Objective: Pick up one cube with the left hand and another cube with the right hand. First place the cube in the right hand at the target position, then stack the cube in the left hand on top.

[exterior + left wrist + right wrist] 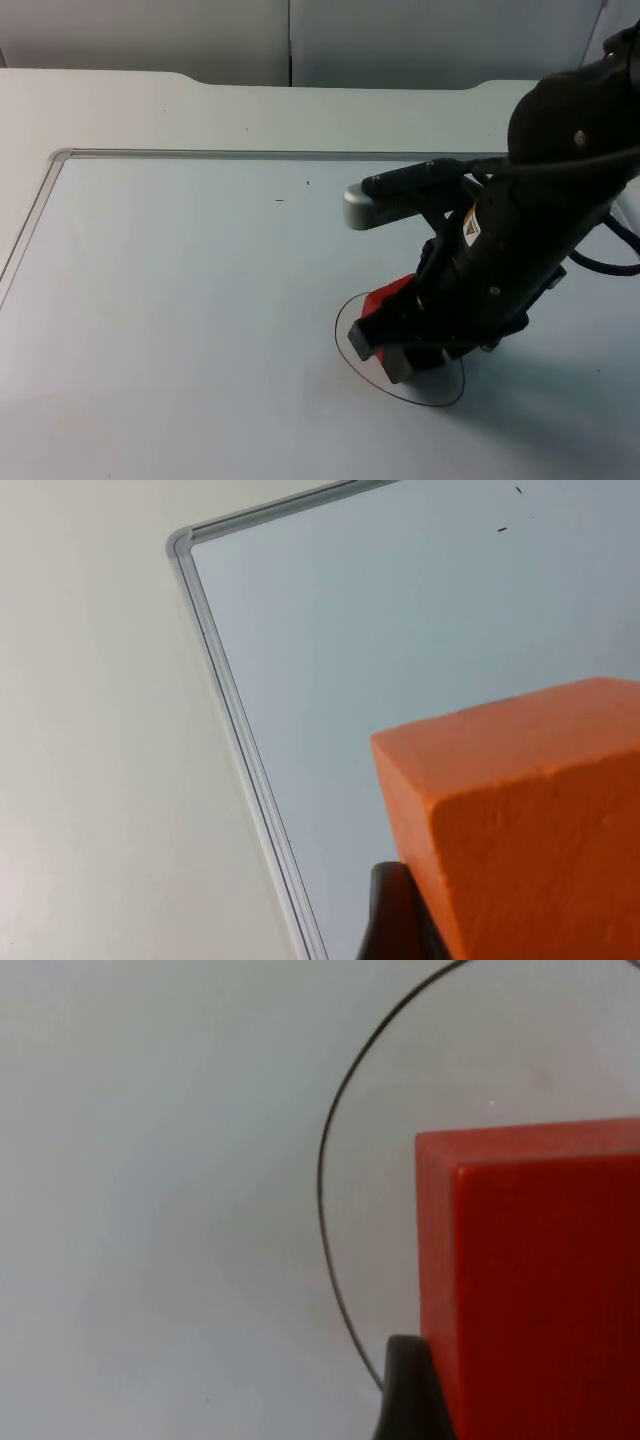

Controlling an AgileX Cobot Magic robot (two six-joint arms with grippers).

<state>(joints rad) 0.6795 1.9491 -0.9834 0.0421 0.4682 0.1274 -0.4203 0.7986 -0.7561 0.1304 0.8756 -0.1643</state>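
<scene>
The right gripper (395, 345) sits low inside the drawn circle (352, 350) – the target – its fingers clamped on the red cube (530, 1280), which is at or just above the whiteboard surface (200, 300). The placing step is in hand; next, the fingers should part and the arm lift straight off. Farther out, over the board's framed corner (180, 542), the left gripper (400, 920) grips the orange cube (520, 820) and waits. Two cubes, one circle.

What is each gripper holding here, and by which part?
Right gripper: red cube, by its sides, over the circle. Left gripper: orange cube, gripped low.
</scene>
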